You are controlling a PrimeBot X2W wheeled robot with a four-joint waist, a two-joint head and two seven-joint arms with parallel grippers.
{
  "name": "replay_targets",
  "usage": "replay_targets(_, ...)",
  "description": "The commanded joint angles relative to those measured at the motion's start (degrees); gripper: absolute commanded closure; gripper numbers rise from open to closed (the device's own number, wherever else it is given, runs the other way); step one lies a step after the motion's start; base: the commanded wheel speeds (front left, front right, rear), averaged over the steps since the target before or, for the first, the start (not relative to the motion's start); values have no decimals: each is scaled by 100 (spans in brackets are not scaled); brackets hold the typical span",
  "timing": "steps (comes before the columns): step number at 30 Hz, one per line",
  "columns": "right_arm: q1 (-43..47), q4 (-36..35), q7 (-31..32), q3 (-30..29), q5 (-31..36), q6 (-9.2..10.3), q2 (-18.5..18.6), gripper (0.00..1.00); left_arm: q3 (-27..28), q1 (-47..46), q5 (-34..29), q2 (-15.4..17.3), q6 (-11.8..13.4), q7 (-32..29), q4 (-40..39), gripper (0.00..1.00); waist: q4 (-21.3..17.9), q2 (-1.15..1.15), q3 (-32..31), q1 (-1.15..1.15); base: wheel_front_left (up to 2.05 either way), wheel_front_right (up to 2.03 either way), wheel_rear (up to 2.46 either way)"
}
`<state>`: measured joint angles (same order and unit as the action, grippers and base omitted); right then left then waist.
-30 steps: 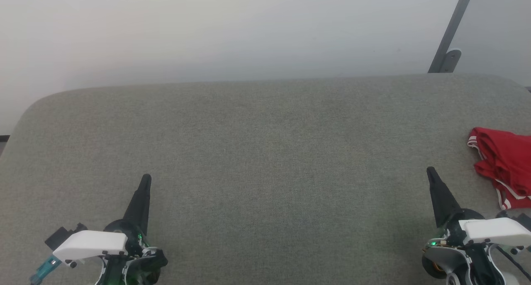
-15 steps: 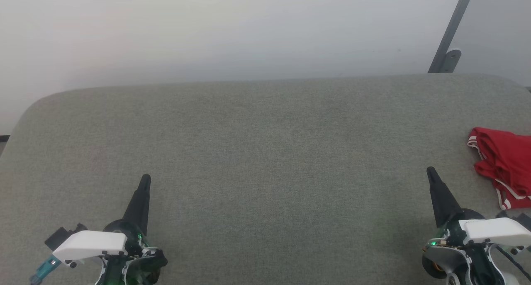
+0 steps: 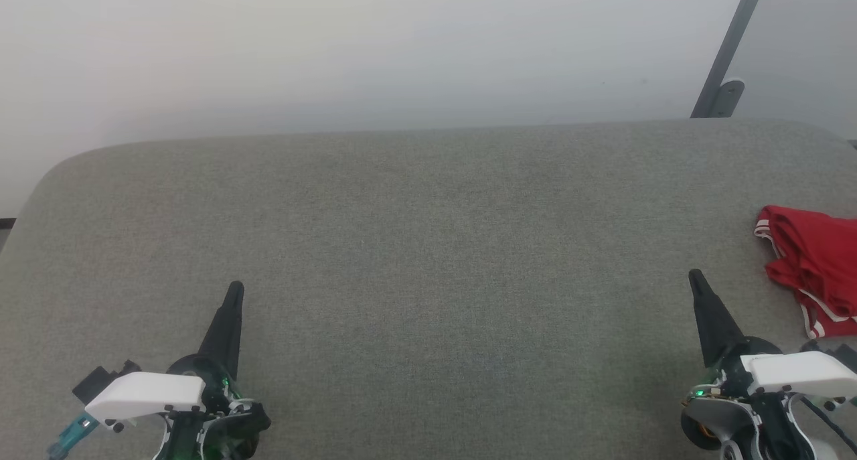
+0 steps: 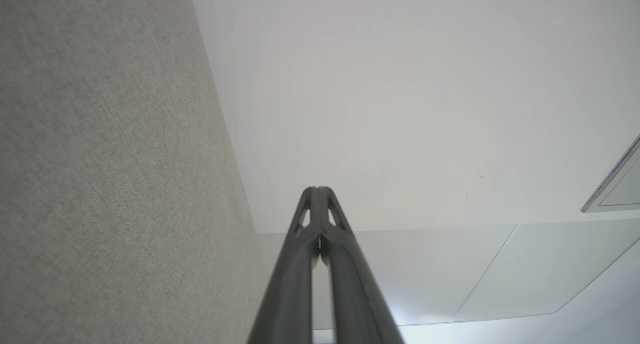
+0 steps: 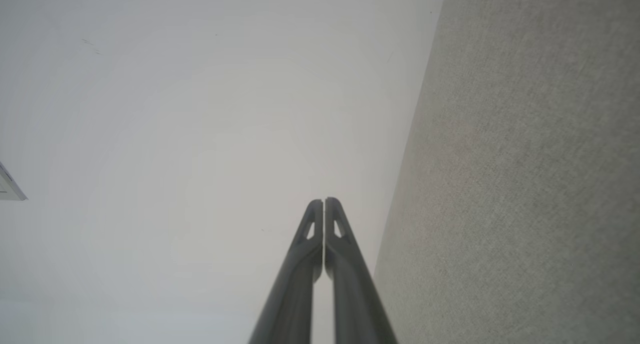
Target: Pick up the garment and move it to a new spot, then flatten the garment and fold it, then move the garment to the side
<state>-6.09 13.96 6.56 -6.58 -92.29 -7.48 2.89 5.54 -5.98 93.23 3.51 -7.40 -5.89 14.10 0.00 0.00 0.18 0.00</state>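
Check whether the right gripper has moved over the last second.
No. In the head view the right gripper keeps the same spot, its tip equally far from the garment and the grey pad's far edge. It is shut and holds nothing.

A broad grey-green fabric surface (image 3: pixel 428 246) spreads right across the head view, finely woven, its far corners rounded off. Behind it stands a plain white wall (image 3: pixel 335 45). Up at the right, a grey metal strut (image 3: pixel 733 38) slants against that wall and ends in a rounded foot (image 3: pixel 726 97) just above the surface's far edge. In the left wrist view, pale panels (image 4: pixel 500 269) with thin seams meet the wall, and a framed edge (image 4: pixel 615 184) pokes in at the side.
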Motion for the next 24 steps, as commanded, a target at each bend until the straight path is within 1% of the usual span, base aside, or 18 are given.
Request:
replay_targets(1,-32,17,13,-7,-19,-2,-22,100,19,-47,-20,5,-16,-8,-2,100,0,0,0,0,0,0,0)
replay_targets(24,-32,18,15,-7,-17,-2,-22,100,44,-51,-42,-14,-16,-35,0,100,0,0,0,0,0,0,0)
